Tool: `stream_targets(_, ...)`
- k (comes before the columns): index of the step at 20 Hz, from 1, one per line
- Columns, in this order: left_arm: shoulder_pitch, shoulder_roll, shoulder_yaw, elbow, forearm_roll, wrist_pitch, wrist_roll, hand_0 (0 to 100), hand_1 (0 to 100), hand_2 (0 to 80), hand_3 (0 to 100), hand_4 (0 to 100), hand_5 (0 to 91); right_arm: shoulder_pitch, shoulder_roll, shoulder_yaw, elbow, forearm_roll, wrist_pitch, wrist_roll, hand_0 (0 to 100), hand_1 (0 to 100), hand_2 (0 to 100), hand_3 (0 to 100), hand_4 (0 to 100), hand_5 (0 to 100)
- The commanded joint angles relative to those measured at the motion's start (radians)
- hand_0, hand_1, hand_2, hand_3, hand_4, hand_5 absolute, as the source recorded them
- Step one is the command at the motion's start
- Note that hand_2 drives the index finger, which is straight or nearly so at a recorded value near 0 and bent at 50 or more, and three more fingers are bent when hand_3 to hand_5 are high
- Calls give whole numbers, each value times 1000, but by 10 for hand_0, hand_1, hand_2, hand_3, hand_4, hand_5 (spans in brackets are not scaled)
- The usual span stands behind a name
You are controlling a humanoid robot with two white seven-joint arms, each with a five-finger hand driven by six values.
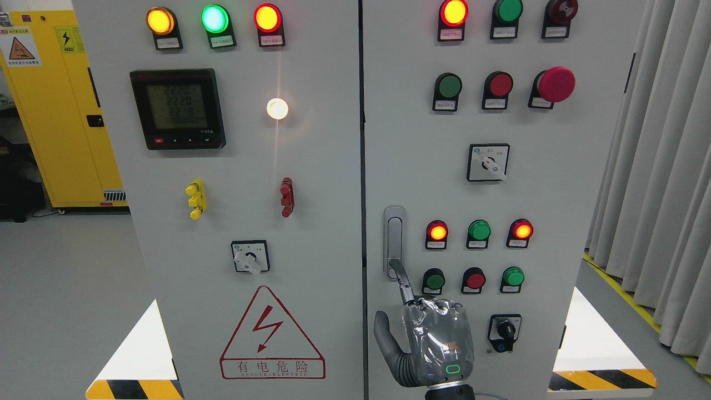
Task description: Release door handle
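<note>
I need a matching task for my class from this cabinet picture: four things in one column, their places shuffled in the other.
Things:
1 door handle
2 digital meter
3 warning triangle
4 right hand

Places:
a left door, bottom
b right door, left edge
c left door, upper part
d below the door handle, at the picture's bottom edge

Pairs: 1-b, 2-c, 3-a, 4-d

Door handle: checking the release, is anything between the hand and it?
Nothing visible does. The right hand sits just below the door handle, one finger touching its lower end.
</note>
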Motion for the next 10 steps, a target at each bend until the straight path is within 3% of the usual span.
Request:
stream_targets(1, 0, -1, 0, -15, 0, 1, 0, 120, 556, 0, 0, 0, 0, 1, 1, -1, 4, -1, 1, 9, 672, 386, 60, 1000, 1000, 1000)
stream_targets(10, 0, 0, 0, -15, 0, 1, 0, 120, 556, 0, 0, 0, 0, 1, 1, 1, 4, -1, 1, 19, 681, 387, 77, 1000, 1000, 1000)
